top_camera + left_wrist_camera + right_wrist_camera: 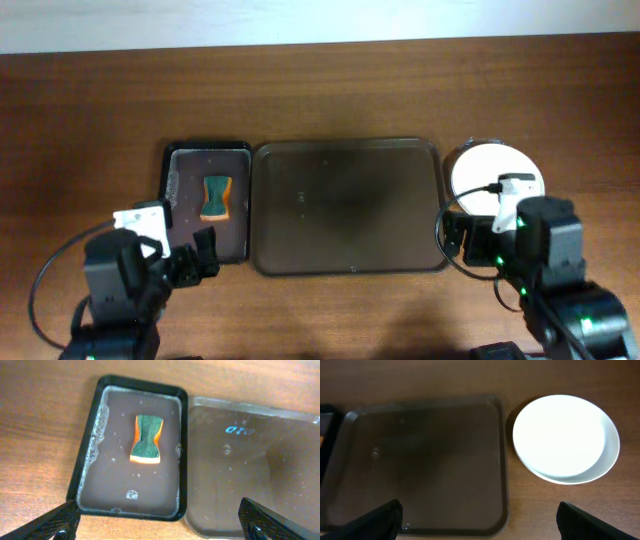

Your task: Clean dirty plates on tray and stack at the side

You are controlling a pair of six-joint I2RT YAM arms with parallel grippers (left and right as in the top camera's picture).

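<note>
The tray, dark brown with a raised rim, lies in the middle of the table, its wet floor showing from rim to rim with a few droplets on it. Just off the tray's right short side, apart from its rim, the plates sit on the table as a stack; the top one is plain white, a second rim peeks out beneath it, and how many lie under it cannot be told. Touching the tray's left short side is a smaller black tray holding shallow water with foam along its far-left wall, and a green-and-orange sponge lies flat in that water, nearer the back edge than the front. The left gripper hovers at the near side where the black tray meets the tray, released, its fingers spread wide to either side of the view and holding nothing. The right gripper hovers above the tray's near right corner, between the tray and the plates, likewise released with its fingers far apart and nothing between them
</note>
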